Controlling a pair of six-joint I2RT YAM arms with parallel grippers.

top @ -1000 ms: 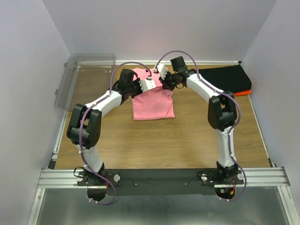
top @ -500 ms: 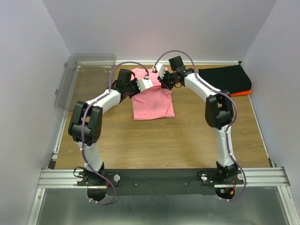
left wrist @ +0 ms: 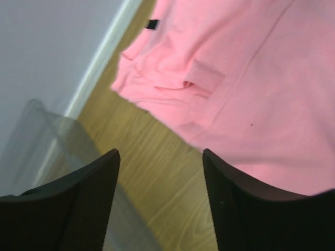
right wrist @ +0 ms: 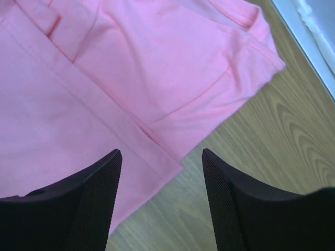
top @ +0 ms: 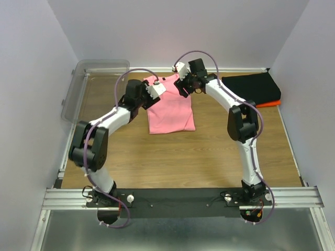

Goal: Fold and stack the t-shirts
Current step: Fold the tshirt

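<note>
Left gripper (left wrist: 159, 155) and right gripper (right wrist: 160, 153): both spread wide, nothing held. Pink t-shirt (top: 170, 110) noted flat on the table (top: 157, 157), just ahead of and below both sets of fingers. Cloth judged light, limp and easily bunched; best pinched at the sleeve-side edges.

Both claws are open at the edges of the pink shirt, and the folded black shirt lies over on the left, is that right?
Not quite. The top view shows the black shirt on the right, not the left. The left gripper and right gripper are indeed open at the edges of the pink shirt.
</note>
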